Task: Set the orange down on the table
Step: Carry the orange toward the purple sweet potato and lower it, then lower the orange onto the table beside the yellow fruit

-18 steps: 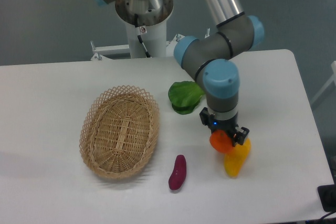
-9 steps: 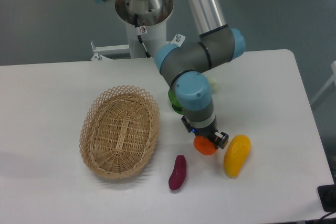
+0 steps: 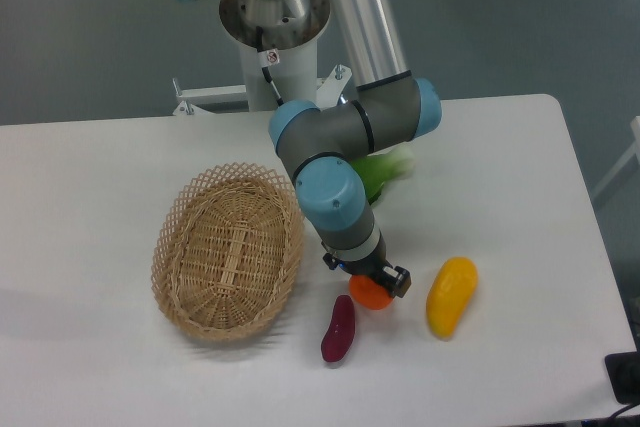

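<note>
Presently the gripper [image 3: 369,285] hangs low over the table [image 3: 100,167], pointing downward, with its jaws clenched on the orange [image 3: 369,293]. The orange sits between the black fingers, only its lower part showing beneath them. Whether the fruit touches the tabletop or is held just clear of it cannot be told from this view.

The orange lies just right of the basket [image 3: 228,250] and outside it, to the right of the upper end of the purple vegetable [image 3: 338,328]. Orange and purple vegetable appear to touch or nearly touch; the contact cannot be confirmed.

The basket is an oval woven wicker piece standing on the left half of the table, its long axis running roughly front to back. Its interior shows bare weave across the whole floor and walls. It stands apart from the gripper, though the arm's blue-capped wrist [image 3: 325,192] is seen just beside its right rim.

The purple vegetable is a small, elongated item lying on the table, tilted slightly, near the basket's lower right edge but not touching it. The yellow fruit [image 3: 450,296] is longer, mango-shaped, lying on the table to the right of the orange and apart from it.

A green leafy item [image 3: 383,169] lies on the table behind the arm, largely hidden by the grey elbow; only its right portion and pale tip show.

The arm base [image 3: 272,17] stands behind the far edge of the table.
</note>
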Available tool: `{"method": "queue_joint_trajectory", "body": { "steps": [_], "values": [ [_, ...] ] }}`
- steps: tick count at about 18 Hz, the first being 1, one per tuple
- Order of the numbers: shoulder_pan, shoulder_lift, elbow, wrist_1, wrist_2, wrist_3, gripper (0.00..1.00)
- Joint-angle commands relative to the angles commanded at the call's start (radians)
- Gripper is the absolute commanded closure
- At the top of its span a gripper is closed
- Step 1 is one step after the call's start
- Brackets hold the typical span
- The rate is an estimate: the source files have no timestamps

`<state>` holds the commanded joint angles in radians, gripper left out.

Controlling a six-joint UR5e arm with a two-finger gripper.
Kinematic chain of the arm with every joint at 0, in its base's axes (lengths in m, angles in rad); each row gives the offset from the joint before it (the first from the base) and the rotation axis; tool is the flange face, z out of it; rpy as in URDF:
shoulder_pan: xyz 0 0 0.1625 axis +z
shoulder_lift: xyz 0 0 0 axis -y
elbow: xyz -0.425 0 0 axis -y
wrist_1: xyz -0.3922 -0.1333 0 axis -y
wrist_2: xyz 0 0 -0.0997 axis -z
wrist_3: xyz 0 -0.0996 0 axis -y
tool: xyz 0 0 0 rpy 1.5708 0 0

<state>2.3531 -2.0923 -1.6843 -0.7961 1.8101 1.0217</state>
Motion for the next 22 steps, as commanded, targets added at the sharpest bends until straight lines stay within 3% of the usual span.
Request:
{"method": "queue_joint_trajectory", "body": {
  "steps": [3,8,14,17,22],
  "values": [
    [0.000,0.003,0.012,0.009,-0.002,-0.012,0.13],
    [0.000,0.005,0.021,0.011,-0.003,-0.017,0.00],
    [0.006,0.020,0.038,0.026,-0.034,-0.080,0.00],
    [0.009,0.011,0.040,0.101,-0.044,-0.168,0.00],
    [0.055,0.002,0.080,0.101,-0.044,-0.173,0.00]
  ]
}}
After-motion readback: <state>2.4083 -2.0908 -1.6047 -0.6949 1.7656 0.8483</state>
